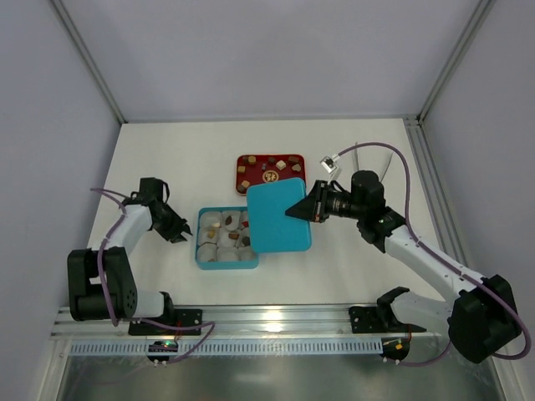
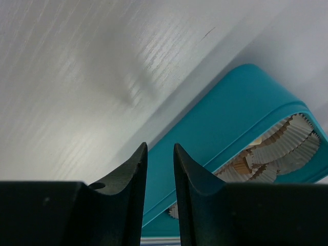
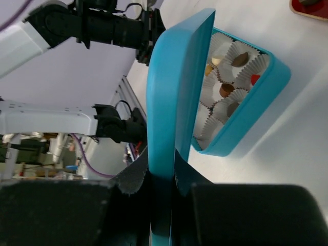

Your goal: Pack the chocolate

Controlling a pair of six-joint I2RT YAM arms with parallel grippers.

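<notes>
The right gripper [image 3: 161, 171] is clamped on the edge of the teal lid [image 3: 174, 102], which from above hides the right side of the teal box [image 1: 226, 265] and the near edge of the red tray [image 1: 257, 166], so what lies beneath cannot be told. The left gripper [image 2: 160, 148], jaws a narrow gap apart and holding nothing, hangs low over the bench [image 1: 167, 159] just left of the box, its camera catching only the outer wall and some paper cups [image 2: 287, 138]. Chocolate [image 3: 226, 90] sits in cups in the uncovered part, between the two grippers, with more on the tray beyond.
</notes>
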